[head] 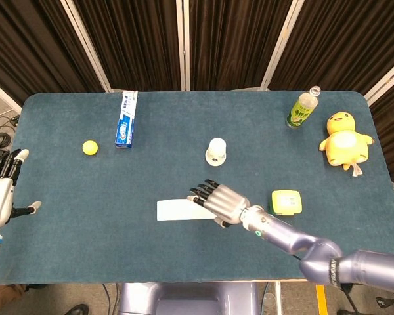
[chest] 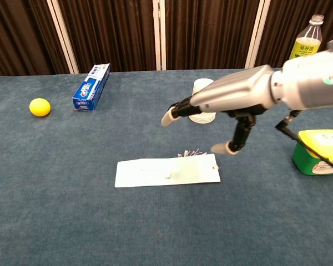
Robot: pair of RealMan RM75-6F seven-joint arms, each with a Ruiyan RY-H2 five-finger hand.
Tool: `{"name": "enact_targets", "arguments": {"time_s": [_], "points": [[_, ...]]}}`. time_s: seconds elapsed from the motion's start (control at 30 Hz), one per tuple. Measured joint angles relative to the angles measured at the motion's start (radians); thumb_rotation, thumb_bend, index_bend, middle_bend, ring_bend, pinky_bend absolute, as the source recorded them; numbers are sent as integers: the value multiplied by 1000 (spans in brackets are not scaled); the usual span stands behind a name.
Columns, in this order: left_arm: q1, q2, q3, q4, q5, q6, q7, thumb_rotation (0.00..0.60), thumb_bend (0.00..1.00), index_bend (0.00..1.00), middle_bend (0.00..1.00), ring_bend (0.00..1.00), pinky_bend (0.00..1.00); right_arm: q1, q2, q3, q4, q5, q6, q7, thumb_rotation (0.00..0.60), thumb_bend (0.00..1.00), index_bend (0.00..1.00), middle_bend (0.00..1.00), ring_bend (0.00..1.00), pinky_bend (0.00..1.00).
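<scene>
Palm-down, right hand (head: 221,202) flat, fingers spread, above white packet (head: 177,210).

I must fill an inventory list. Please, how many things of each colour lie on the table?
Yellow: 2, the ball and the duck toy.
White: 2, the paper cup and the flat packet.
Blue: 1, the toothpaste box.
Green: 2, the bottle and the small box.
Total: 7.

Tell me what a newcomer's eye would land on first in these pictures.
The right hand stands out first: it hovers open over the right end of the white flat packet in the middle of the blue table. Next is the yellow plush chick at the far right edge, beside the green-labelled bottle. The left hand sits open at the left edge.
</scene>
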Motion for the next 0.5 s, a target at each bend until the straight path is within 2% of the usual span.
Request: {"name": "enact_targets", "arguments": {"time_s": [0.17, 0.3, 0.5], "points": [[-2, -3, -8, 8, 0, -20, -14, 600, 0, 0, 0, 0, 0, 78, -84, -42, 38, 151, 23, -128, 600, 357, 54, 0, 0, 0], [-2, -4, -13, 15, -2, -31, -19, 600, 0, 0, 0, 0, 0, 142, -158, -101, 64, 266, 70, -240, 600, 357, 57, 0, 0, 0], [2, 2, -27, 21, -10, -38, -44, 600, 0, 0, 0, 0, 0, 200, -241, -168, 95, 380, 156, -331, 600, 357, 64, 0, 0, 0]]}}
